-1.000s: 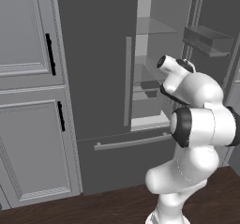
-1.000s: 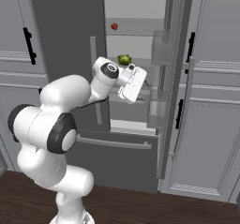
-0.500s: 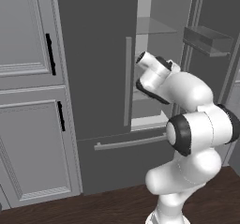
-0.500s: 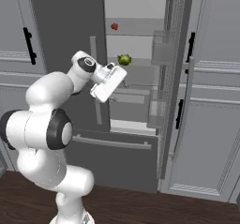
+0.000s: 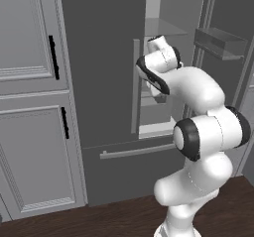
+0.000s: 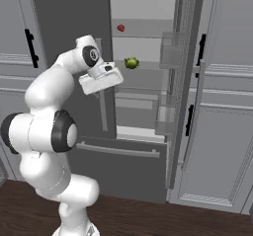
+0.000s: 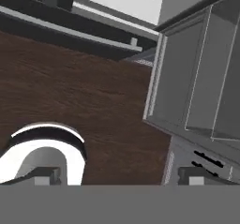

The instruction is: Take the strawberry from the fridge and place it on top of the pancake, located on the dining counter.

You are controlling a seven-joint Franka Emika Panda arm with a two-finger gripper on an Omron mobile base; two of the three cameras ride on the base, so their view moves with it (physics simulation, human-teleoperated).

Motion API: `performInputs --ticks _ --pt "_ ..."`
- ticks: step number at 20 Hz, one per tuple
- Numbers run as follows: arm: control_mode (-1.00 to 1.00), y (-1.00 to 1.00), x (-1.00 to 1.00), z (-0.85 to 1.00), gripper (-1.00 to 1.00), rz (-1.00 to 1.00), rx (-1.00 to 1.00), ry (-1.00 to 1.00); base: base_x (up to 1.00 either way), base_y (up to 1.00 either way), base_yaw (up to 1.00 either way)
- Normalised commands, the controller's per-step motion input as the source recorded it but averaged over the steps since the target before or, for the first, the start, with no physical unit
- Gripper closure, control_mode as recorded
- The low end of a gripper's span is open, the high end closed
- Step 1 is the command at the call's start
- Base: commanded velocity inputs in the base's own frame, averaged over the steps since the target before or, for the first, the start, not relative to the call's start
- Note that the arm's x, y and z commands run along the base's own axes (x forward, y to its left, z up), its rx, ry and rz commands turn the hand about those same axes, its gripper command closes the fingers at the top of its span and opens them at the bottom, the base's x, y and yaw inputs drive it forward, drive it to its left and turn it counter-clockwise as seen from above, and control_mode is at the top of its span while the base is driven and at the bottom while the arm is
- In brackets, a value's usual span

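The white arm rises from its base, folds at a dark-banded elbow joint at mid height, then reaches up and forward to a second dark joint near the wrist. In the right base view the hand hangs below the wrist as a pale block, canted down and to the right. The gripper looks downward in the hand view; its two dark fingertips sit far apart at the bottom edge. The jaws stand spread wide with nothing between them. In the left base view the wrist and upper links cover the hand.
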Motion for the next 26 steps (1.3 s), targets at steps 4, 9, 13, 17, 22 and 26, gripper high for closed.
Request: performInputs --ticks 4,9,13,17,22,26 --pt "-1.0 0.41 -0.19 0.0 -1.0 -0.42 0.41 -0.85 0.0 0.0 0.0" --pt "-1.0 0.49 -0.02 0.01 -1.0 -0.28 0.02 -1.0 0.0 0.0 0.0" --pt "-1.0 0.38 0.36 0.07 -1.0 -0.21 0.0 -0.71 0.0 0.0 0.0" --pt "-1.0 -0.04 0.71 0.03 -1.0 -0.05 0.12 -0.05 0.0 0.0 0.0" --pt "-1.0 0.0 0.45 0.0 -1.0 0.14 0.06 0.03 0.0 0.0 0.0" --pt "-1.0 0.19 0.16 0.02 -1.0 0.22 -0.05 -0.03 0.0 0.0 0.0"
